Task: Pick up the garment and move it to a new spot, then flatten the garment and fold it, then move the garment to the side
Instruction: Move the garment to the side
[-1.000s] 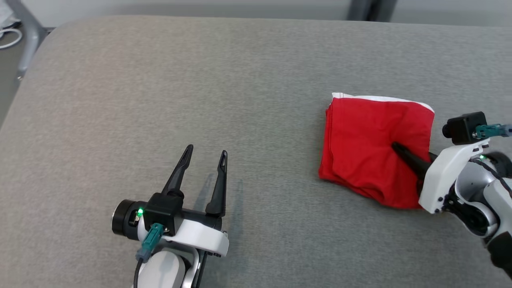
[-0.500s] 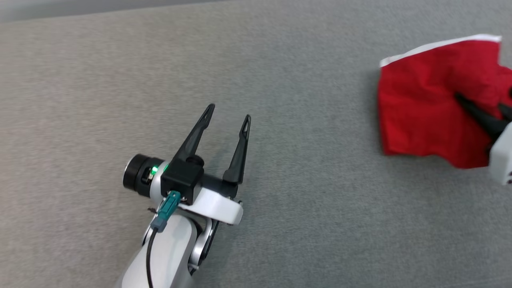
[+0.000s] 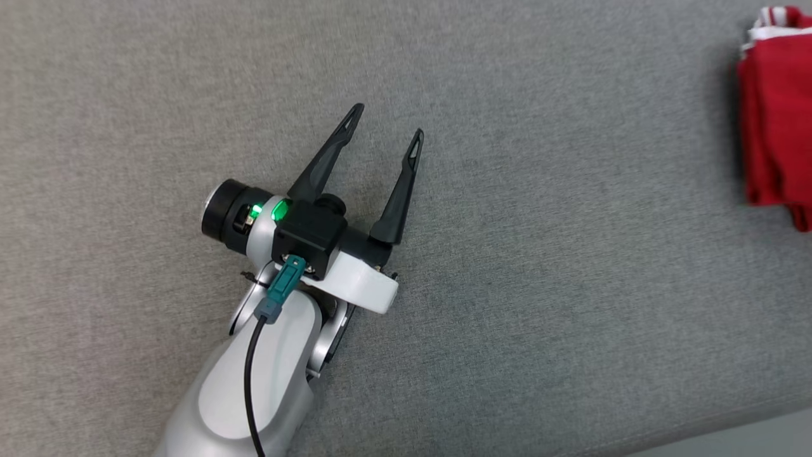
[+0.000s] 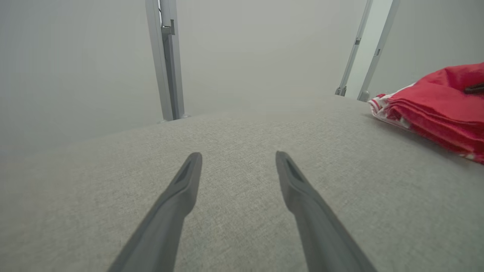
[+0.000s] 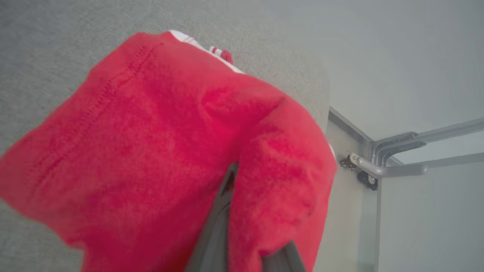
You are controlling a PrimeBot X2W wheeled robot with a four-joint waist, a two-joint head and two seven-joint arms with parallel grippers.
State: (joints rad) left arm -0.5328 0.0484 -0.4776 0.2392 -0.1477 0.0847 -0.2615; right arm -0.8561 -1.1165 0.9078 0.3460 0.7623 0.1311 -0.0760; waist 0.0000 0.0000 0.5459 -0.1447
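My left gripper [image 3: 386,120] hangs low over the grey padded surface [image 3: 571,304], fingers spread wide with nothing between them. Bare fabric lies open on every side of it, out to the rounded far edge where metal posts [image 4: 168,60] stand. Well off to the right, the garment [image 3: 777,120] sits folded, cut off by the head view's border. My right gripper [image 5: 223,204] is clenched on its red cloth near the surface's corner, fingertips buried in folds.
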